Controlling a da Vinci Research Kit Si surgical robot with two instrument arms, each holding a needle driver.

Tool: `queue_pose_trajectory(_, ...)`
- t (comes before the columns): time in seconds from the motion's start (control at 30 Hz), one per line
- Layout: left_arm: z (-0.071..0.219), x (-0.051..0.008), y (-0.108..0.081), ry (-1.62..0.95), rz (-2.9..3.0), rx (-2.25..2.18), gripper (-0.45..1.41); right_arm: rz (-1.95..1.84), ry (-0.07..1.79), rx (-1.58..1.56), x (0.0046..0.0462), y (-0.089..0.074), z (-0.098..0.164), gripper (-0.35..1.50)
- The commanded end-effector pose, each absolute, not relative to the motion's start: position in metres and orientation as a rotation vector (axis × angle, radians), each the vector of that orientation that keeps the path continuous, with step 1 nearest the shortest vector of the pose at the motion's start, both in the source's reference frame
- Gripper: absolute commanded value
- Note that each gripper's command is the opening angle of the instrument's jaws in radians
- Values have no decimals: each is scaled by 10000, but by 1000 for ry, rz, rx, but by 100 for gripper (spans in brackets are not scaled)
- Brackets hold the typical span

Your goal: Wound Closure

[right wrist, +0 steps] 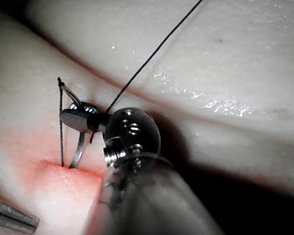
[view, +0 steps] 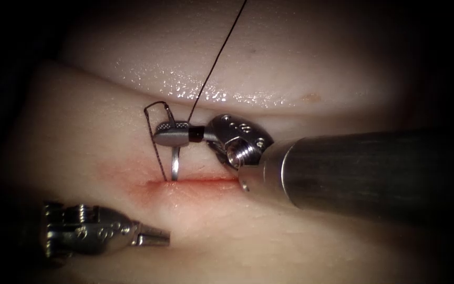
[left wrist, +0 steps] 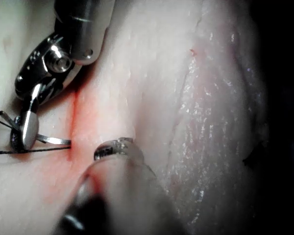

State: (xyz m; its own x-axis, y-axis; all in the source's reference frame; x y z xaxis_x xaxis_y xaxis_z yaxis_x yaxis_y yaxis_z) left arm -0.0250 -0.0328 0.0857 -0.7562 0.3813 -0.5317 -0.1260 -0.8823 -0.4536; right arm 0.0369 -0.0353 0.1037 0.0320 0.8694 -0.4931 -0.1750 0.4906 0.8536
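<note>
In the endoscope view our right needle driver (view: 172, 134) clamps the curved needle (view: 175, 164) mid-curve, its tip buried at the cut's (view: 195, 181) upper lip, while the right wrist view confirms our left needle driver (view: 156, 238) clenched, empty, so we judge a steady grip matters.

No text, label, brand or number can be read anywhere. The metal near each claw carries no legible marking.
</note>
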Motion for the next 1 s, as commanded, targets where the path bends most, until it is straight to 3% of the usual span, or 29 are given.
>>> queue_pose_trajectory(0.03,863,-257,-333,-579,2648,-926,-45,914,1290,693,379,-358,1040,-35)
queue_pose_trajectory(1.0,880,-252,-333,-568,2652,-936,-45,1037,1199,976,380,-361,1021,-35)
